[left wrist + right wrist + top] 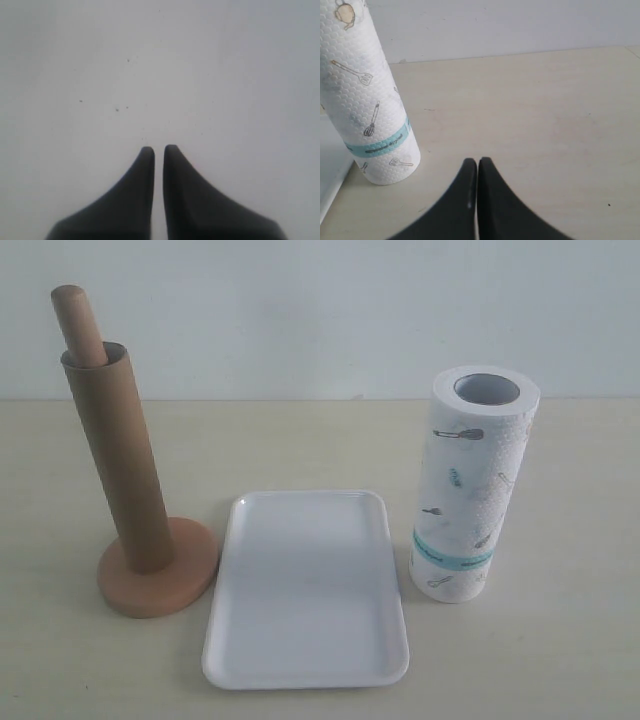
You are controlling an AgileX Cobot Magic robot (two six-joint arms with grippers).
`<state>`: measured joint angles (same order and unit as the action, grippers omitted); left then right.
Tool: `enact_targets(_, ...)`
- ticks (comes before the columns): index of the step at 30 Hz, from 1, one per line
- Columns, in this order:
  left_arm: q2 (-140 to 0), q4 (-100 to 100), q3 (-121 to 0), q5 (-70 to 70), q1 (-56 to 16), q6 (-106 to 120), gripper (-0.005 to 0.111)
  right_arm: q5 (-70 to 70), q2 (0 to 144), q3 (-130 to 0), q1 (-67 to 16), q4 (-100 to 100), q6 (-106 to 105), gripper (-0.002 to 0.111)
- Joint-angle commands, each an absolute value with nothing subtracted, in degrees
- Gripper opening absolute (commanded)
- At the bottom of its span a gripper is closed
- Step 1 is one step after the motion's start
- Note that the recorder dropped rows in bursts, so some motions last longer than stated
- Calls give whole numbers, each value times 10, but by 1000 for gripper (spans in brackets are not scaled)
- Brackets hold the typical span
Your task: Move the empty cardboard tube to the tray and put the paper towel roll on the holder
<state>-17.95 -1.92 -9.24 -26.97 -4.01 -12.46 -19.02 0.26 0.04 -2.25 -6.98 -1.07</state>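
cardboard tube [118, 460] sleeved upright on holder [180, 588] pole, l arm's side; l gripper [158, 148] nearly shut, r gripper [477, 161] clenched, both empty.

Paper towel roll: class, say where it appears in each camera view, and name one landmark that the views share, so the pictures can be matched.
Exterior view: the paper towel roll stands upright on the right, beside the tray.
Left wrist view: not in it.
Right wrist view: the roll stands upright, off to one side beyond the right pincer.
Shared landmark: its teal band, near the base in both views that show it.
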Motion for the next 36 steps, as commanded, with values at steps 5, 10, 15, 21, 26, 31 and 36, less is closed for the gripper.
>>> enact_targets(5, -336, 194, -97, -279, -39, -201, 6, -186, 0, 0, -19, -68, -12, 0)
enact_targets(10, -470, 295, -97, -395, -39, -266, 6, -186, 0, 0, -19, -68, -12, 0)
enact_targets(15, -592, 298, -107, -471, -39, -263, 11, -186, 0, 0, -19, -68, -12, 0)
enact_targets(21, -678, 294, -126, -484, -39, -259, 57, -186, 0, 0, -19, -68, -12, 0)
enact_targets(26, -708, 294, -154, -486, -39, -259, 74, -186, 0, 0, -19, -68, -12, 0)
enact_targets(31, -734, 298, -180, -506, -39, -259, 74, -186, 0, 0, -19, -68, -12, 0)
enact_targets(36, -764, 327, -206, -510, -40, -263, 74, -186, 0, 0, -19, -68, -12, 0)
